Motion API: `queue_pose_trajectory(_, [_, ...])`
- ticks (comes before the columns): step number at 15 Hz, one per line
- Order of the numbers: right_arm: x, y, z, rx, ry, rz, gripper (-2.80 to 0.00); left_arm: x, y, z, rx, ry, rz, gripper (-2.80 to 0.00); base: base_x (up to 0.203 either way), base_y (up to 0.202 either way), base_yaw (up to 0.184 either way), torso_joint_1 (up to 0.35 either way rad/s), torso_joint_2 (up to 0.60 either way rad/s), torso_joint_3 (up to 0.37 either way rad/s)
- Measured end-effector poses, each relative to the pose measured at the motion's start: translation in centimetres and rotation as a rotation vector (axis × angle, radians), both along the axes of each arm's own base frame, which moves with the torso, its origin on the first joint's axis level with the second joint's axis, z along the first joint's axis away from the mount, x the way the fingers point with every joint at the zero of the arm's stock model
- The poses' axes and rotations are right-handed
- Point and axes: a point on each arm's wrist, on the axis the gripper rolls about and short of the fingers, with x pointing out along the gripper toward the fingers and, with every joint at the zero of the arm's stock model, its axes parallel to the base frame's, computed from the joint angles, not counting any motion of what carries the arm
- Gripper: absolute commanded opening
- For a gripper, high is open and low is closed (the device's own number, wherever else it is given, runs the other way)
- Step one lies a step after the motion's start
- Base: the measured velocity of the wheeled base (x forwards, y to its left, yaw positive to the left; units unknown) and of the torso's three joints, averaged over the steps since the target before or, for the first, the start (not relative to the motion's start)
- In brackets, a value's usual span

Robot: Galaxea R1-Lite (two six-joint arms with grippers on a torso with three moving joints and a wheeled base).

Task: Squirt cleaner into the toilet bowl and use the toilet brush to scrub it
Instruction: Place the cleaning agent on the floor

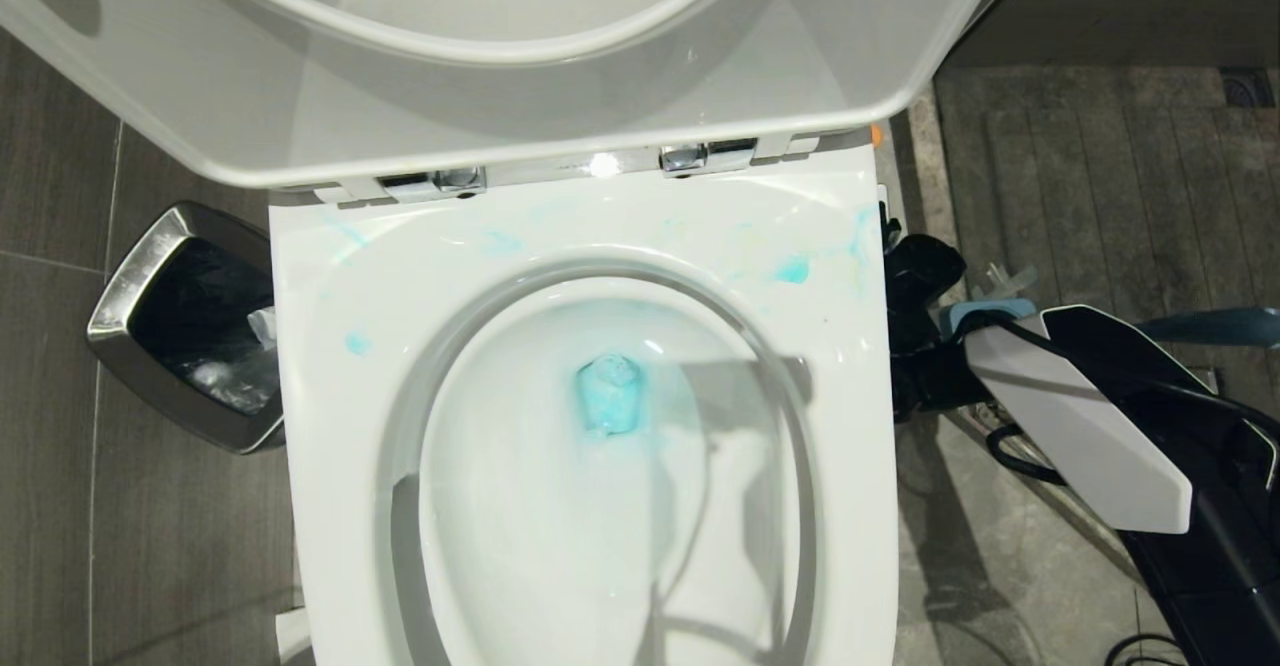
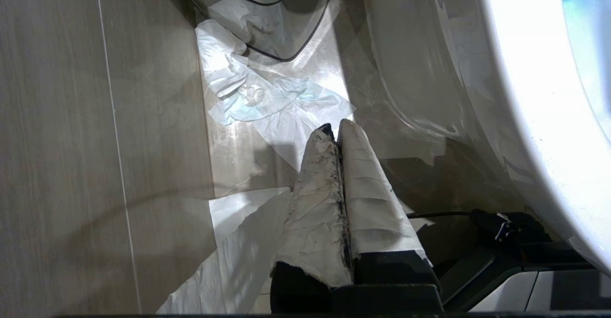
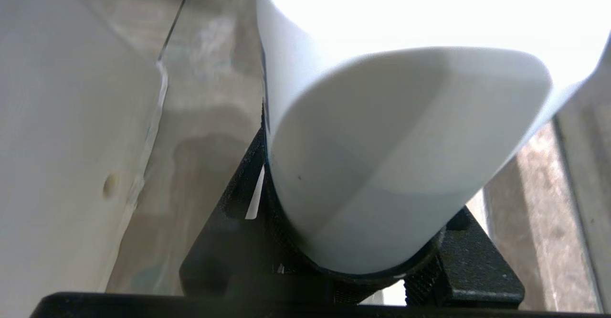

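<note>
**Cleaner in, scrubbing still to come**

I see cleaner [image 1: 610, 396] pooled mid toilet bowl [image 1: 330, 466] and smeared on its rim. My right gripper [image 3: 363, 241], at three o'clock beside the bowl, clamps a white bottle [image 3: 382, 165]. Left gripper [image 2: 336, 132] hangs closed, empty. Toilet brush [image 1: 1210, 326]: untouched, I judge.

- Head view: straight down over toilet bowl [image 1: 600, 466], close.
- Left wrist view: low, facing along floor [image 2: 71, 141] beside bowl's outer wall; shares steel bin [image 1: 170, 326] with head view.
- Right wrist view: pressed against white bottle [image 3: 382, 174].
</note>
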Motion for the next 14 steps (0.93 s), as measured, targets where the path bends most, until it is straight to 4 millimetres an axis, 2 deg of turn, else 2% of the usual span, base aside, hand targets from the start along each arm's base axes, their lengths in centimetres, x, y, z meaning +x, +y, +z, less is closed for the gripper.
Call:
queue_pose_trajectory(4, [0.5,0.2,0.6,-0.001,-0.05,-0.009,-2.8,0.0,0.0,0.0,0.0,0.0,0.0,-2.8,0.0,0.0,0.0,0.0,0.0,0.0])
queue_pose_trajectory(14, [0.6,1.0,-0.5,-0.004,-0.038,0.006,-2.8,0.0,0.0,0.0,0.0,-0.001,0.0,-2.8,0.0,0.0,0.0,0.0,0.0,0.0])
